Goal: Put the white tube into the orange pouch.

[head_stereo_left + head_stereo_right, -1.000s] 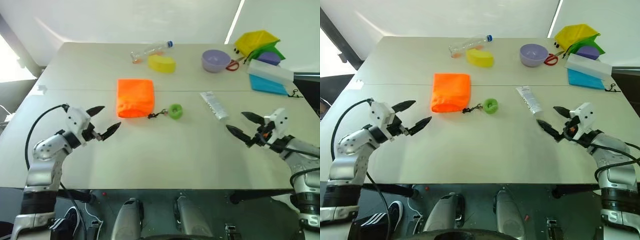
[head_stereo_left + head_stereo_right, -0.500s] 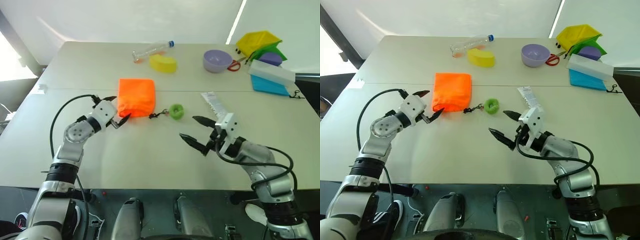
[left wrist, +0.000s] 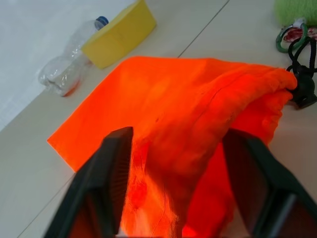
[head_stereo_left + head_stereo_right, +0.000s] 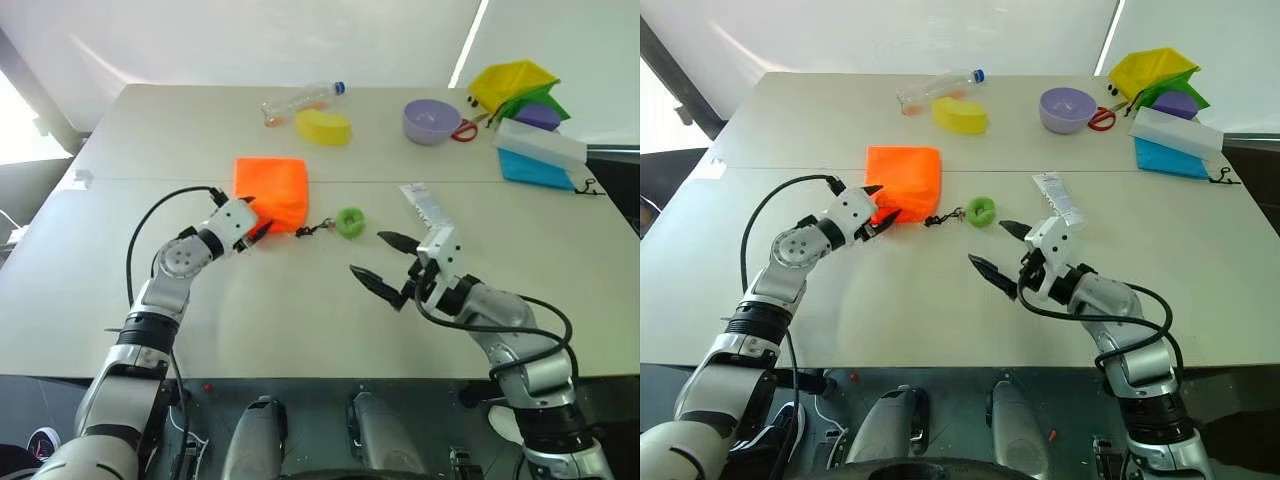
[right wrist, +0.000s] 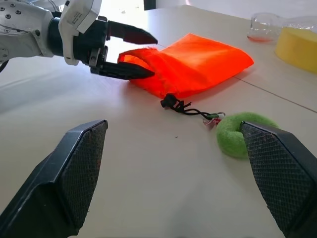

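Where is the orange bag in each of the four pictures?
Left eye view: the orange pouch lies left of centre on the table, beside the left hand.
Right eye view: left of centre again.
Left wrist view: the pouch spreads across the middle, between that hand's two black fingers.
Right wrist view: it lies in the upper middle.
Shared landmark: the green ring on the pouch's dark cord.

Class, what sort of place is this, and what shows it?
Probably a robot test bench: a plain white table with unrelated props such as an orange pouch, yellow sponge and purple bowl.
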`<state>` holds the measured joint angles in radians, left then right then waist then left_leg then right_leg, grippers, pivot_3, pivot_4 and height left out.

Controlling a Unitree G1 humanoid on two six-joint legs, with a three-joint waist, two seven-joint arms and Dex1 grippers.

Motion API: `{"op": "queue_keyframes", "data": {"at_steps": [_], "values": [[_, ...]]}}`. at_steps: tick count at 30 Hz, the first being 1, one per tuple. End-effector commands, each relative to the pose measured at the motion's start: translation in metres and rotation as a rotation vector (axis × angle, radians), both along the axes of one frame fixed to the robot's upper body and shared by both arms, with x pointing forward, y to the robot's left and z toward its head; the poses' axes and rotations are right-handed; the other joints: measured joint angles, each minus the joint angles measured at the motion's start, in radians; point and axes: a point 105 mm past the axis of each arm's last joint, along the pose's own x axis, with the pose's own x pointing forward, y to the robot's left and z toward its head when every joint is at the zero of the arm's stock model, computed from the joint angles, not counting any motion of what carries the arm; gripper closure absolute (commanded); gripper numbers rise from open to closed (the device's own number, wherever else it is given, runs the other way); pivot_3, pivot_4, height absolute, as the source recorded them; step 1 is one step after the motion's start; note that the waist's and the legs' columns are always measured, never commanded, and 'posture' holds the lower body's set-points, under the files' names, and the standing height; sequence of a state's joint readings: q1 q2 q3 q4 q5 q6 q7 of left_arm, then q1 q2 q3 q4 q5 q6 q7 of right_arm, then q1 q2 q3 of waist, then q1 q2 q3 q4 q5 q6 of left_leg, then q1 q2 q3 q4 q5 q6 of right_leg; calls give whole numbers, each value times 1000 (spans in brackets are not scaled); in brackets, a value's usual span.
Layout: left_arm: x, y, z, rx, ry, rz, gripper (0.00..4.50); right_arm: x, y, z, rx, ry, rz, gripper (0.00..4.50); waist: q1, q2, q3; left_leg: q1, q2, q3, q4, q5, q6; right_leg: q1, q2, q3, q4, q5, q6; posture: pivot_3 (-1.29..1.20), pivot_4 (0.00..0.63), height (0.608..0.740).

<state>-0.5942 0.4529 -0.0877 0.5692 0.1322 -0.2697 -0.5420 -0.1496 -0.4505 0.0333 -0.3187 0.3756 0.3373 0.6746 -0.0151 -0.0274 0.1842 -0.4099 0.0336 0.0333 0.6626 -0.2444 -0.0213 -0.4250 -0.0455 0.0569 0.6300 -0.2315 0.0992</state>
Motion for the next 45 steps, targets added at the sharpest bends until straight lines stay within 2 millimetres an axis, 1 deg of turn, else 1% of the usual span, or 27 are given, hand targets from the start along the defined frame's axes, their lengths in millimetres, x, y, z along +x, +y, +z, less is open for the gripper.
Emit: {"op": "queue_keyframes", "data": {"at_steps": [1,2,3,4,9,11,18,21,26,29,32,33,36,38,40,41,45], "values": [[0,5,7,-12,-12,14,3441,2,-4,11,12,-49,-12,0,0,0,0,0,0,0,0,0,0,0,0,0,0,0,0,0,150,740],[0,6,6,-3,-9,15,3849,3,-4,11,9,-50,-13,0,0,0,0,0,0,0,0,0,0,0,0,0,0,0,0,0,150,740],[-1,7,5,0,-6,15,4385,3,-5,11,7,-50,-15,0,0,0,0,0,0,0,0,0,0,0,0,0,0,0,0,0,150,740],[-1,7,5,3,-6,15,4488,3,-5,11,6,-51,-16,0,0,0,0,0,0,0,0,0,0,0,0,0,0,0,0,0,150,740],[-6,8,1,-17,31,7,4488,7,-11,11,-6,-59,-36,0,-1,0,0,0,0,0,0,0,0,0,0,0,0,0,0,0,150,740],[-10,7,2,-55,62,-9,4488,9,-14,11,-11,-62,-49,0,-1,0,0,0,0,0,0,0,0,0,0,0,0,0,0,0,150,740],[-37,6,11,-36,152,-104,4488,12,-23,9,-34,-65,-73,0,-4,0,0,0,0,0,0,0,0,0,0,0,0,0,0,0,150,740],[-48,6,12,-13,192,-123,4488,16,-31,10,-43,-77,-97,0,-4,0,0,0,1,0,0,0,0,0,0,0,0,0,0,0,150,740],[-63,-1,14,-27,238,-151,4488,23,-44,15,-66,-101,-130,0,-3,0,0,0,0,0,0,0,0,0,-1,0,0,0,-1,0,150,740],[-64,-1,18,-46,238,-137,4488,25,-53,19,-72,-112,-149,0,-2,0,0,0,0,0,0,0,0,0,0,0,0,0,-1,0,150,740],[-60,5,15,-25,221,-103,4488,38,-67,26,-83,-129,-249,0,-4,0,0,0,0,0,0,0,0,0,0,0,0,0,-1,0,150,740],[-58,4,16,-27,213,-104,4488,43,-72,25,-110,-126,-287,0,-5,0,0,0,0,0,0,0,0,0,0,0,0,0,-1,0,150,740],[-57,0,21,-17,157,-132,4488,59,-99,15,-184,-64,-466,0,-4,0,0,0,0,0,0,0,0,0,0,0,0,0,-1,0,150,740],[-57,-2,21,22,124,-155,4488,63,-105,14,-169,-25,-511,0,-2,0,0,0,0,0,0,0,0,-1,-1,0,0,0,-1,0,150,740],[-57,-2,20,88,75,-178,4488,67,-107,12,-166,25,-534,0,-2,0,0,0,0,0,-1,0,0,-1,-1,0,-1,-1,-1,0,150,740],[-56,-3,19,99,65,-184,4488,69,-108,10,-167,53,-545,0,-2,0,0,0,0,0,-1,0,0,-1,-1,1,-1,-1,-1,0,150,740],[-53,-5,21,90,42,-191,4488,76,-123,6,-185,114,-621,0,-3,0,0,-1,0,0,-1,0,0,-1,-1,1,-1,0,-1,0,150,740]]}}
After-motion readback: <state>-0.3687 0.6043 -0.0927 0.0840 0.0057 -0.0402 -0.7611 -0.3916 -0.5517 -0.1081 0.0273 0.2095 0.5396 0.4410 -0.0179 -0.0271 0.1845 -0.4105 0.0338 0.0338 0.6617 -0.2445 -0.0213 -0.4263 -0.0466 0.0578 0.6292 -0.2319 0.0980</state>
